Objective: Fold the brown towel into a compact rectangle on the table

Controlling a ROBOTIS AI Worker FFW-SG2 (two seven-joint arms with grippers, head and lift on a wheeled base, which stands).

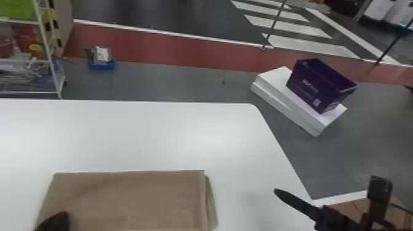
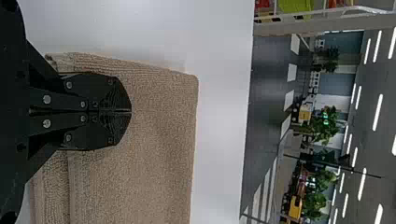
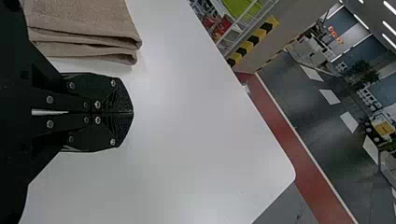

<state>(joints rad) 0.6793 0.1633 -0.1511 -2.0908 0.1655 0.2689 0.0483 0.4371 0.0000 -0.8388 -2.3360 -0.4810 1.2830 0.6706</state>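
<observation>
Brown towel point(image 1: 129, 196), one, folded in layers: lay on the white table point(image 1: 138, 132), beneath the left gripper point(image 1: 55, 221) and to the left of the right gripper point(image 1: 278, 193). Left gripper: clenched, tips together over the towel; contact could not be told. Right gripper: clenched, tips together, apart from the towel. Purple box point(image 1: 313, 87), one: stood on a white slab point(image 1: 282, 99) beyond the right gripper

The brown towel point(image 1: 129, 199) lies flat on the white desk point(image 1: 153, 138), lower left of the head view, folded into a layered rectangle; its right edges look slightly offset, though its near side is cut off.
</observation>
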